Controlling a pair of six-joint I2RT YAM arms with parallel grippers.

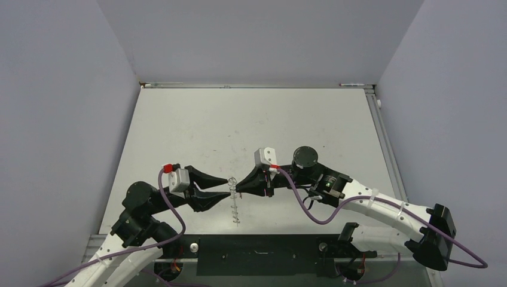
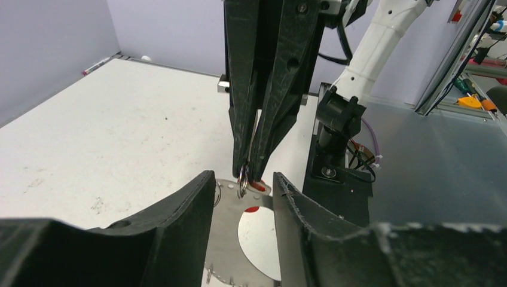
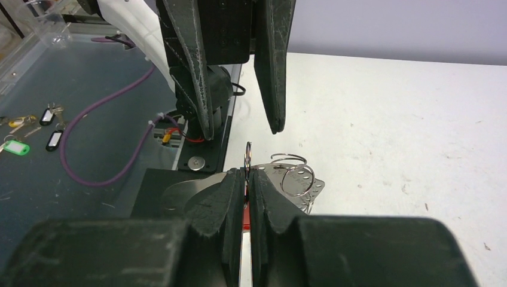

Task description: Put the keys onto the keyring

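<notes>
The key (image 3: 244,210) shows as a sliver of bright red in the slit between the right gripper's (image 3: 248,176) fingers, which are pressed together on it. A small silvery ring (image 3: 248,150) stands upright out of the pinched tips. From the left wrist, the same red shows just beside those tips (image 2: 258,186).

Directly under and just past them is the keyring (image 3: 297,178), thin silvery metal with small wire loops along its rim. Two of the loops curl up just to the right of the gripper. From overhead it reads as a thin bright line (image 1: 237,210) running from the meeting grippers toward the near edge of the white table (image 1: 251,125). I cannot tell whether it lies flat or is lifted.

The left gripper (image 1: 229,186) faces the right gripper (image 1: 238,189) tip to tip. Its fingers are parted a moderate way and hold nothing. In its own view they stand on either side of the right gripper's tips and the keyring (image 2: 227,239).

Off the table's near edge, on a dark surface beside the left arm's base, lie spare keys with plastic tags, one green (image 3: 16,147) and two black (image 3: 47,116). Any writing on them is too small to read. A purple cable (image 3: 101,113) loops past them. A clear plastic container (image 3: 36,24) sits at the corner of that view, and its contents cannot be made out.
</notes>
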